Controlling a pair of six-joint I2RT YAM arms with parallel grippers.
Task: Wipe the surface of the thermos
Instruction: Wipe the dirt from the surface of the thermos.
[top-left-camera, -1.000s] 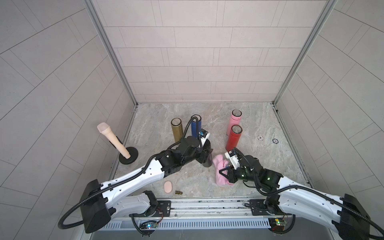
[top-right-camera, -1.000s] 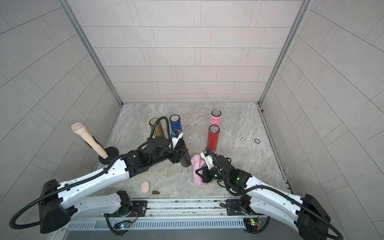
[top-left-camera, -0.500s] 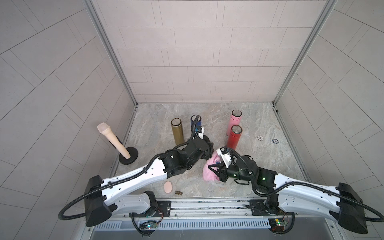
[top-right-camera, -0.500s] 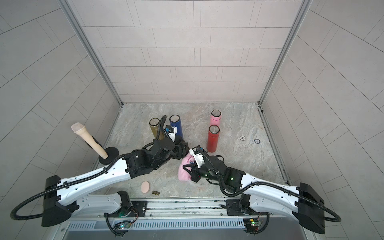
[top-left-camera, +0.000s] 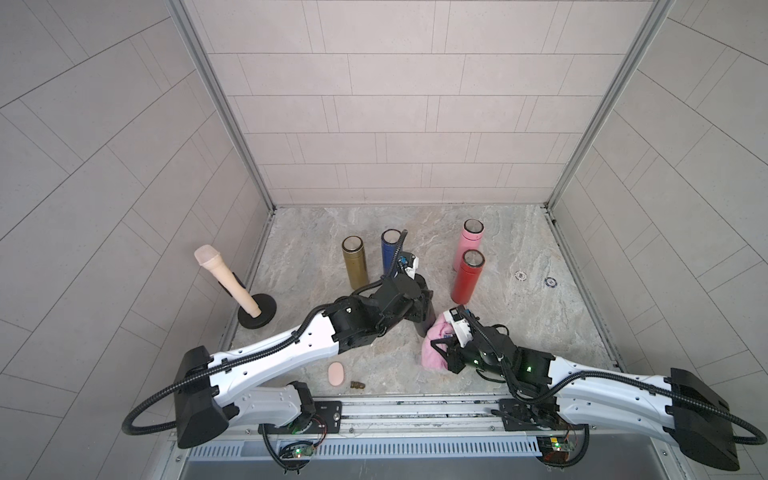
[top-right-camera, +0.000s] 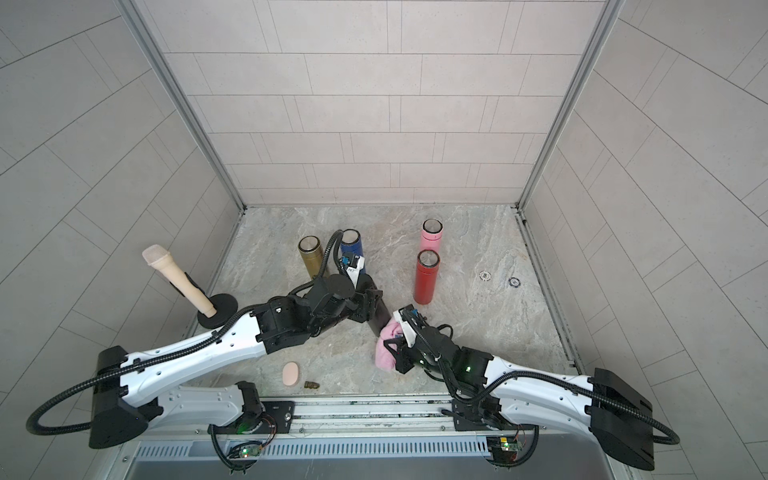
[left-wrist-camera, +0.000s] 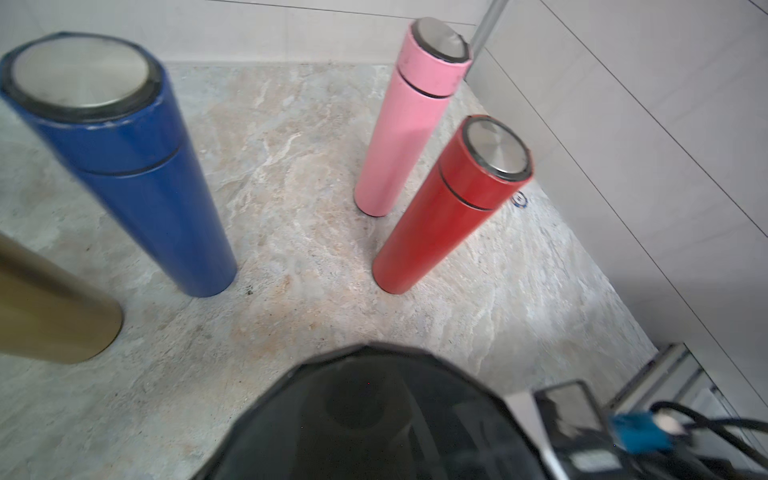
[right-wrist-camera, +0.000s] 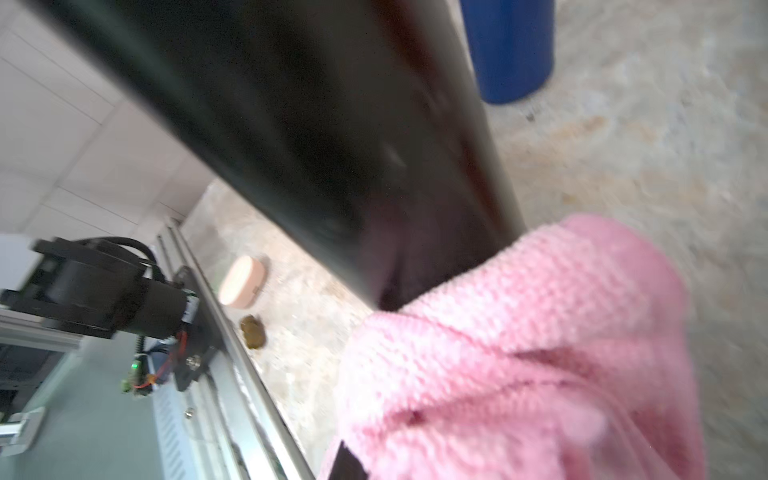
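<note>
The left end effector (top-left-camera: 419, 302) is closed around the upper part of the black thermos (top-left-camera: 424, 323). It holds the thermos near the middle of the marbled tabletop (top-left-camera: 519, 332), just in front of the blue thermos (top-left-camera: 390, 253). Whether the base rests on the stone cannot be told, since fabric hides it.

The right end effector (top-left-camera: 448, 353) is clamped on a bunched pink cloth (top-left-camera: 432, 355). The cloth presses against the lower end of the black thermos – the right wrist view shows it lapped over the dark barrel.

A gold thermos (top-left-camera: 355, 268) stands beside the blue one. A pink thermos (top-left-camera: 469, 241) and a red thermos (top-left-camera: 467, 282) stand upright together, further right and well apart from the arms. A beige microphone (top-left-camera: 226, 282) leans on a round black base by the left wall – and a small peach oval (top-left-camera: 336, 373) lies near the front rail.
</note>
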